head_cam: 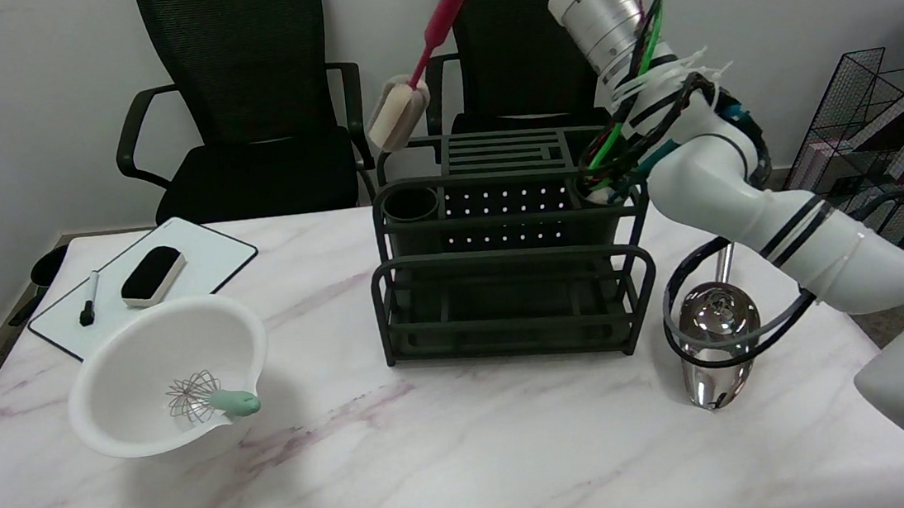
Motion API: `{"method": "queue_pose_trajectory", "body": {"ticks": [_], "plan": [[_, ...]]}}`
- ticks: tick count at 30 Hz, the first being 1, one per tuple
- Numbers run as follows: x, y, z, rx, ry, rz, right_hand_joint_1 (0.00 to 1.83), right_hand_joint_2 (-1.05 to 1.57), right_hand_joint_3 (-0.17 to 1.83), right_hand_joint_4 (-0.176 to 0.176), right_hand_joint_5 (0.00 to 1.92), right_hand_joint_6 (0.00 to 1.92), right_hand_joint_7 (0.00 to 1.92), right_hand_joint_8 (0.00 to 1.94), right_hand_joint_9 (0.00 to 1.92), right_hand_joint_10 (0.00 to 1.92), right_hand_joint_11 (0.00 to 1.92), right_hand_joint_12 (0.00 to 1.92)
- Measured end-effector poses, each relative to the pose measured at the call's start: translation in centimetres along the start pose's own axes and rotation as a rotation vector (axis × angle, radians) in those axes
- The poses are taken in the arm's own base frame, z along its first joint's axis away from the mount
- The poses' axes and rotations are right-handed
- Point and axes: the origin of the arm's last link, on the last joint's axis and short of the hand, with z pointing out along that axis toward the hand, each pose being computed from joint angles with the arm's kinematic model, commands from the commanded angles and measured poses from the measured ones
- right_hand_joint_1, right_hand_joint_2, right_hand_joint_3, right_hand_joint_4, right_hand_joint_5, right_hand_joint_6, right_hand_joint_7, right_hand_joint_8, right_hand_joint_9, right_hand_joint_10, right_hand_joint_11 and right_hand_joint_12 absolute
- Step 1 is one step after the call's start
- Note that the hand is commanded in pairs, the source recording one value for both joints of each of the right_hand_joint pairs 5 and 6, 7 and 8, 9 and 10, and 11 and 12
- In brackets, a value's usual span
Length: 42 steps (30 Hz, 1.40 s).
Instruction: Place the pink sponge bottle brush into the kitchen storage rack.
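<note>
Marble-pattern table [440, 471], two black office chairs [237, 84] behind. Pink sponge bottle brush [421, 62] hangs tilted at top centre, sponge head down, above and just behind the upper-left corner of the dark green storage rack [510, 257], not touching it. Handle runs off the top edge; right hand out of frame, so finger state can't be told. White bowl [169, 372] with whisk [205, 398] lower left, whiteboard [143, 279] behind it, shiny ladle [714, 345] right of rack.
</note>
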Motion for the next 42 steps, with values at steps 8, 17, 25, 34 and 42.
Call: {"method": "queue_pose_trajectory", "body": {"ticks": [8, 17, 25, 34, 42], "plan": [[0.7, 1.6, 0.8, -0.033, 0.020, 0.012, 1.26, 1.50, 0.23, 0.000, 1.92, 1.92, 1.92, 1.92, 1.92, 1.92, 1.79, 1.79], [1.5, 3.1, 1.1, -0.062, 0.041, 0.007, 1.27, 1.49, 0.24, 0.000, 1.92, 1.92, 1.92, 1.92, 1.92, 1.92, 1.79, 1.79], [2.1, 4.3, 0.8, -0.078, 0.058, 0.007, 1.29, 1.46, 0.26, 0.000, 1.92, 1.92, 1.92, 1.92, 1.92, 1.92, 1.79, 1.79], [2.2, 5.6, 0.3, -0.098, 0.057, -0.008, 1.30, 1.44, 0.27, 0.000, 1.92, 1.92, 1.92, 1.92, 1.92, 1.92, 1.79, 1.79], [2.1, 6.6, -0.1, -0.116, 0.044, -0.045, 1.33, 1.41, 0.28, 0.000, 1.92, 1.92, 1.92, 1.92, 1.92, 1.92, 1.78, 1.78]]}}
